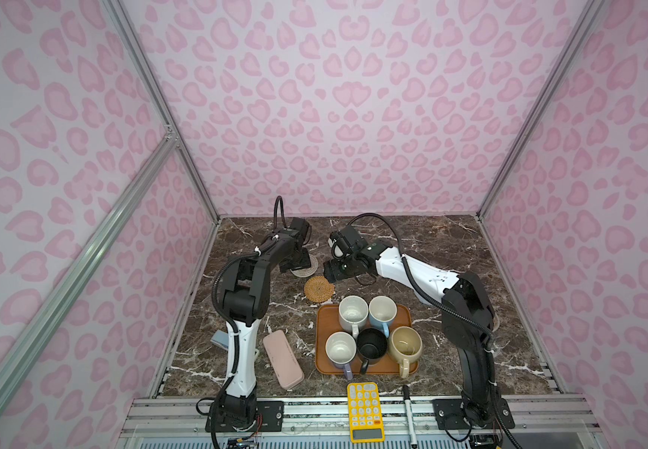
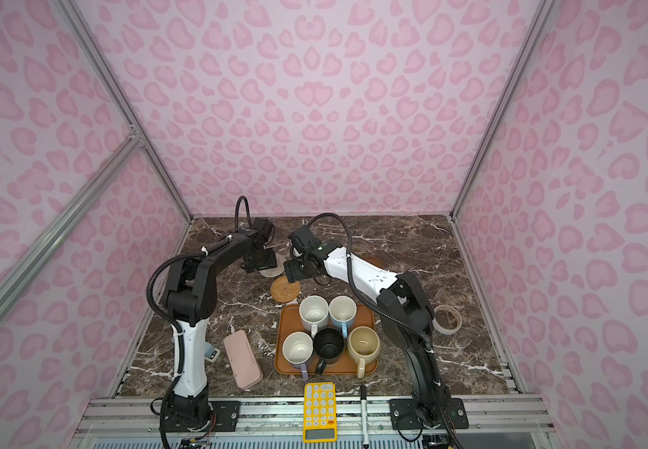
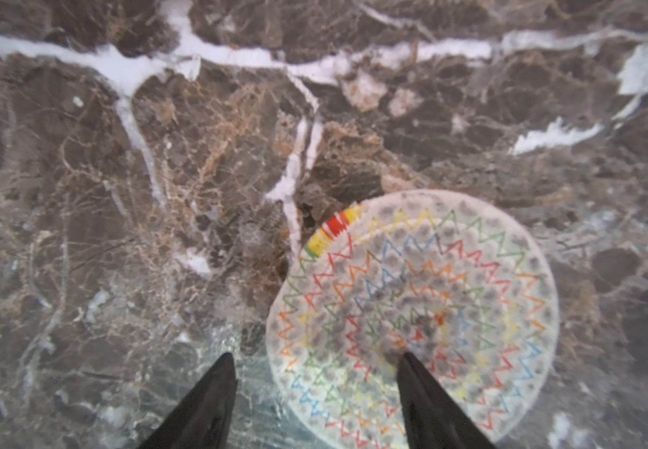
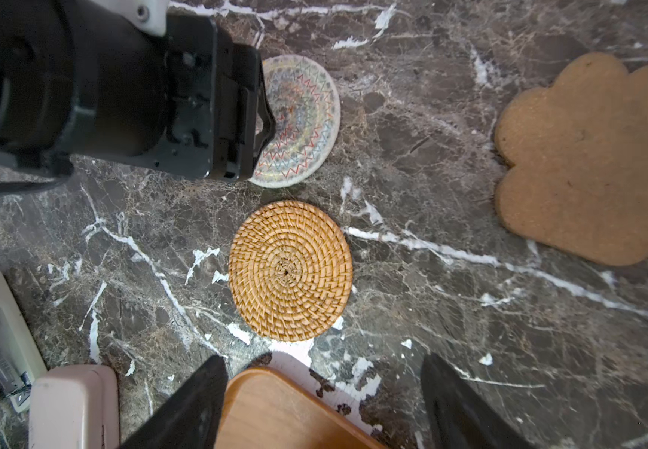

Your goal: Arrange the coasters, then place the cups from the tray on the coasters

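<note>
The white woven coaster (image 3: 412,311) with coloured zigzag stitching lies flat on the marble. My left gripper (image 3: 316,355) is low over it and open: one finger is above the mat, the other over bare marble beside its edge. A tan rattan coaster (image 4: 290,271) lies just in front of it, and a cork paw-shaped coaster (image 4: 594,155) lies off to the side. My right gripper (image 4: 322,358) hovers open and empty above a corner of the tray (image 4: 275,412). Several cups stand on the tray (image 1: 324,365), among them speckled white (image 1: 353,313), light blue (image 1: 382,311) and black (image 1: 372,344).
A pink oblong case (image 1: 282,364) lies left of the tray, next to the left arm's base. A yellow calculator (image 1: 364,412) and a marker (image 1: 409,412) sit at the front edge. A beige tape roll (image 2: 448,318) lies behind the right arm. A grey-blue stapler (image 1: 219,338) is at the left.
</note>
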